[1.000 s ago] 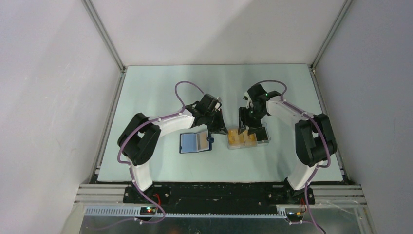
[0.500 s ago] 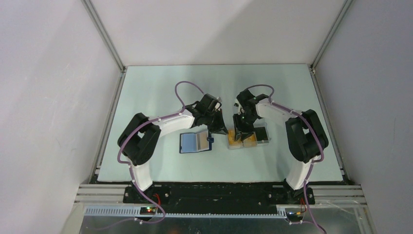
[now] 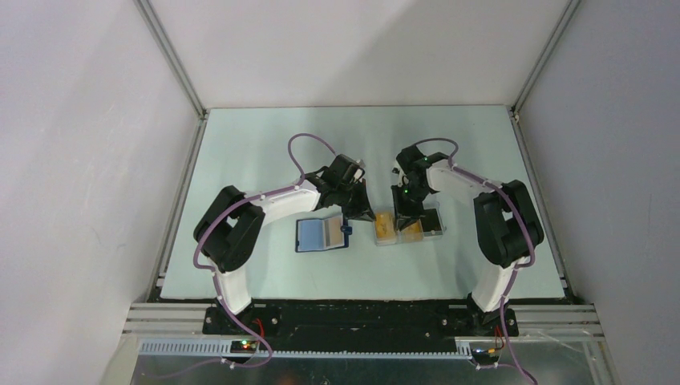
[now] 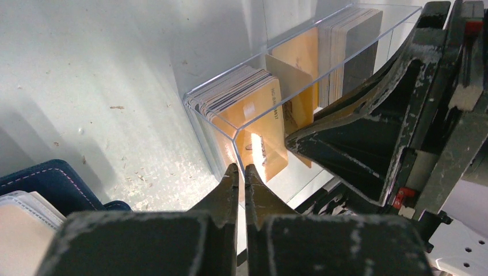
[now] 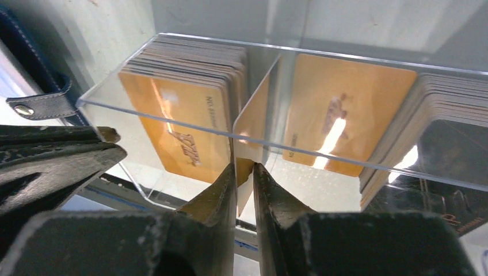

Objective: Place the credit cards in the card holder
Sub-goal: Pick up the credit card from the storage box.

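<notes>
wallet (image 3: 323, 235): lying open and flat, just left of the clear case (image 3: 438, 231)
cards (image 3: 385, 226): orange stacks lying flat inside that case
feel: thin, light, stiff and slick, I'd guess. Pinch one squarely by a free edge or it'll skate out
left gripper (image 4: 241, 172): jaws together at the case's corner
right gripper (image 5: 244, 172): jaws a sliver apart around one tipped-out card (image 5: 253, 118). Can't tell if they're biting
</notes>
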{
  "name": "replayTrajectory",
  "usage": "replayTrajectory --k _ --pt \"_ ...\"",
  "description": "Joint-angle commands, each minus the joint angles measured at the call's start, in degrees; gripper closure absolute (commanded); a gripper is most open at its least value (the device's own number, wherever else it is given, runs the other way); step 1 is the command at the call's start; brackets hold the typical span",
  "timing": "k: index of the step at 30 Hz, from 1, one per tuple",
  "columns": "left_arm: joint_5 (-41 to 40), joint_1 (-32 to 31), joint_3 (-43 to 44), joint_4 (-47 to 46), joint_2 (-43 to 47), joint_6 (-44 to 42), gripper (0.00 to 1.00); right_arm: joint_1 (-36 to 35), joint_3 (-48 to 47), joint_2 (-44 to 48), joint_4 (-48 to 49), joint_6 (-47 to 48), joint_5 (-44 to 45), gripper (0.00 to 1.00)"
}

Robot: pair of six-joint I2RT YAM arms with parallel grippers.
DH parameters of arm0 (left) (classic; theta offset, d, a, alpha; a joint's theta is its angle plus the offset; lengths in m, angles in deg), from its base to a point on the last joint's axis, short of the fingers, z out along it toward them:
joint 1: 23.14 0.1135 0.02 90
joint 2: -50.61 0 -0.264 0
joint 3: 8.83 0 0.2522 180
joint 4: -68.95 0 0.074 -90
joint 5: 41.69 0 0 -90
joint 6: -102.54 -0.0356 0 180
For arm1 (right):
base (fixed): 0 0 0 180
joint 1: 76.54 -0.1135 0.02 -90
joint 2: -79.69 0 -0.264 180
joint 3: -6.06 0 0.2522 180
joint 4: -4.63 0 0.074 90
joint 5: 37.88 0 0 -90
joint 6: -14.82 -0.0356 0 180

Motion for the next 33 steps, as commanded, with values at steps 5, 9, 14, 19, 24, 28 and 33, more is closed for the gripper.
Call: replayTrajectory --k 5,9,14,19,24,28,33 --pt "-1.80 -1.52 -0.51 0.86 -2.45 -0.93 1.00 2.21 -0.39 1.32 -1.67 1.63 4.55 0.81" --pt "-1.93 -1.63 -0.44 0.81 -2.31 -0.93 1.00 2.29 -0.04 0.17 -1.12 2.04 3.52 0.84" --pt "-1.96 -1.57 -0.29 0.80 -1.52 -1.01 1.00 2.36 0.11 0.85 -0.13 1.97 -0.33 1.00" --pt "-3.00 -1.66 0.58 0.89 1.15 -1.02 0.94 2.99 -0.56 5.37 -1.90 2.04 -0.15 1.00" --pt "-5.22 -1.54 2.02 0.95 6.63 -0.66 0.60 3.68 -2.57 10.02 -3.96 2.47 0.72 1.00" --pt "-6.98 -1.30 2.62 0.89 11.52 -0.45 0.39 4.19 -5.08 12.91 -5.93 3.11 0.85 1.00" --pt "-6.68 1.89 -0.98 0.91 17.52 -0.02 0.35 3.84 -7.87 15.21 -6.12 3.00 -1.94 1.00"
